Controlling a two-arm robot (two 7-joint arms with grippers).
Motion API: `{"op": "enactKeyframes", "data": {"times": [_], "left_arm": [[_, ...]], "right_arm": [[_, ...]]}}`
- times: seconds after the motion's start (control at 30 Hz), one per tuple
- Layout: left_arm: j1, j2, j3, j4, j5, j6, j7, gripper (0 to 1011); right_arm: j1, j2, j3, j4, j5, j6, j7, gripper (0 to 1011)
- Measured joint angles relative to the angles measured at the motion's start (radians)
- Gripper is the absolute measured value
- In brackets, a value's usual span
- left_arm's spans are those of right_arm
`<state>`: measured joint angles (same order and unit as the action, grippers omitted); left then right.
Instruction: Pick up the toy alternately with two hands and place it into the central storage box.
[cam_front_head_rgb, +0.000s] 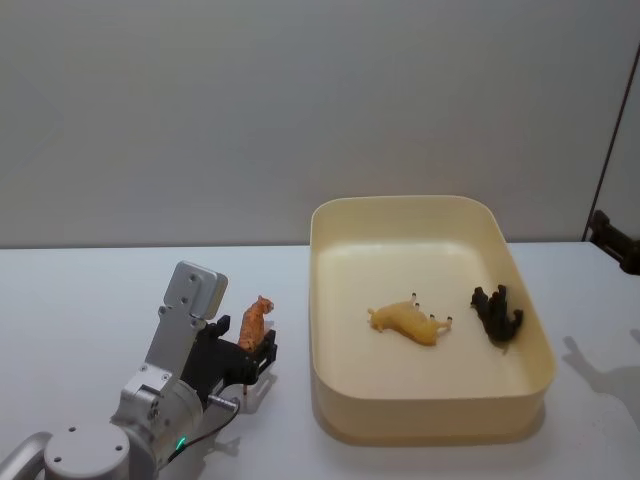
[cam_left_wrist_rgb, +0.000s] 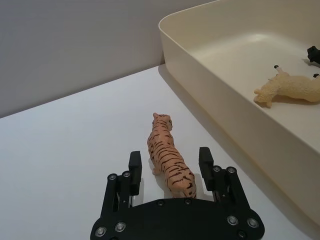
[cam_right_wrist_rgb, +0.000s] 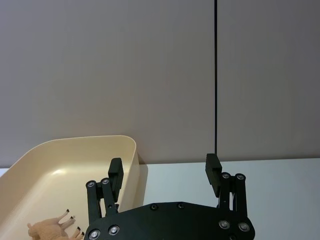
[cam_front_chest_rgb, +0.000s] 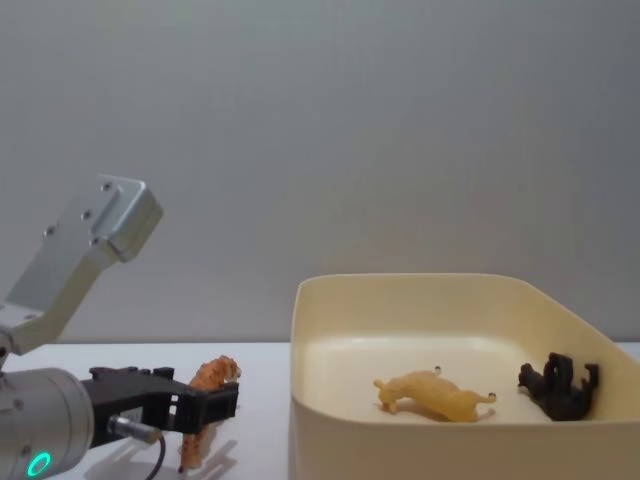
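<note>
- The small orange plastic tiger figure with black stripes (cam_left_wrist_rgb: 170, 160) stands upright on the white tabletop (cam_front_head_rgb: 80, 300), at about nine o'clock from the central storage box, outside it and near its left wall.
- The black flat-fingered left gripper (cam_left_wrist_rgb: 170, 167) straddles the tiger, one finger on each flank. The fingers are spread, with a sliver of gap on both sides, so I'd say the pinch has not been made.
- The large cream-yellow plastic storage box (cam_front_head_rgb: 330, 330) already holds two animals: a pale yellow woolly figure (cam_front_head_rgb: 410, 322) lying near the middle and a black figure (cam_front_head_rgb: 498, 313) at about three o'clock from it. By my reckoning two toys are done and the tiger is what is left.
- The right gripper (cam_right_wrist_rgb: 165, 175) hangs raised beyond the box's right side, fingers spread and holding nothing.
- The left wrist view settles what the head view cannot: the head view shows the tiger poking up between the fingers, but the gaps at its flanks are plain from the wrist.
- The chest view adds the side-on picture, with the tiger's feet on the table and the glowing green ring (cam_front_chest_rgb: 38, 463) on the left arm.
</note>
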<state>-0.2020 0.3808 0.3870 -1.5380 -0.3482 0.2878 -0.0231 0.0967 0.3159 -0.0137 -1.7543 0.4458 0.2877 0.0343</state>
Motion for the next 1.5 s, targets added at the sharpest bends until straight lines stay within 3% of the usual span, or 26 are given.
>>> {"op": "enactKeyframes", "data": {"times": [0.37, 0.53, 0.83, 1.13, 1.5], "left_arm": [[-0.011, -0.009, -0.001, 0.018, 0.001, -0.001, -0.005, 352], [-0.014, -0.011, -0.002, 0.022, 0.002, -0.002, -0.006, 274], [-0.018, -0.013, -0.002, 0.024, 0.007, -0.009, -0.012, 263], [-0.036, -0.021, -0.008, 0.023, 0.030, -0.051, -0.018, 263], [-0.098, -0.042, -0.027, 0.000, 0.073, -0.101, -0.022, 263]], "right_arm": [[0.000, 0.000, 0.000, 0.000, 0.000, 0.000, 0.000, 1001], [0.000, 0.000, 0.000, 0.000, 0.000, 0.000, 0.000, 1001], [0.000, 0.000, 0.000, 0.000, 0.000, 0.000, 0.000, 1001], [0.000, 0.000, 0.000, 0.000, 0.000, 0.000, 0.000, 1001], [0.000, 0.000, 0.000, 0.000, 0.000, 0.000, 0.000, 1001]]}}
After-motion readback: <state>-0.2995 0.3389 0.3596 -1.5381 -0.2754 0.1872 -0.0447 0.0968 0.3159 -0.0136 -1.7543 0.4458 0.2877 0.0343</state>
